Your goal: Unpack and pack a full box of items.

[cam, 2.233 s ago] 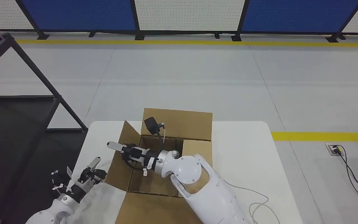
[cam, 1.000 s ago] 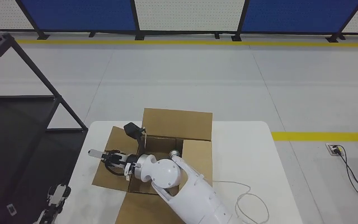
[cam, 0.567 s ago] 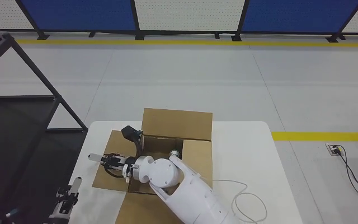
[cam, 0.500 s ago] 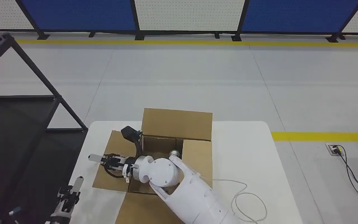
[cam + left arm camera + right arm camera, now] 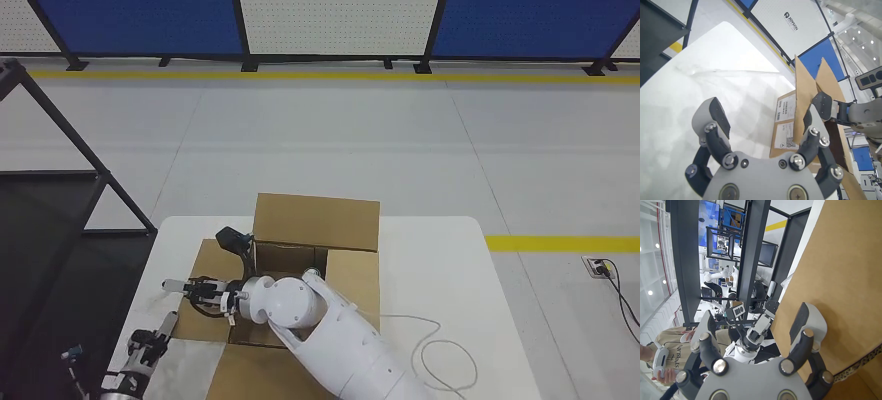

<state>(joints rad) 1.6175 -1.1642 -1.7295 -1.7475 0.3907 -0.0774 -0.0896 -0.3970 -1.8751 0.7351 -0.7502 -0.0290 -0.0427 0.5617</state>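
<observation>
The brown cardboard box [image 5: 318, 222] stands open mid-table, its back flap upright and its left flap [image 5: 203, 300] folded outward and low. My right gripper [image 5: 180, 287] is open out over that flap. In the right wrist view the gripper [image 5: 755, 321] straddles the flap's edge [image 5: 829, 279], one finger on its inner face. My left gripper [image 5: 165, 325] is open near the table's front left corner, below the flap. In the left wrist view the gripper [image 5: 765, 117] is empty and faces the box's labelled side [image 5: 785, 121]. A small grey round item [image 5: 312, 272] lies inside the box.
The white table [image 5: 450, 290] has bare room to the right of the box, where a thin white cable [image 5: 440, 350] loops near the front. A dark rack [image 5: 40, 250] stands off the table's left edge. A person holding controllers [image 5: 660, 355] stands behind.
The right gripper swept left and pushed the left flap outward and down, then edged back slightly. The left arm dropped toward the front left corner and has risen again toward the flap.
</observation>
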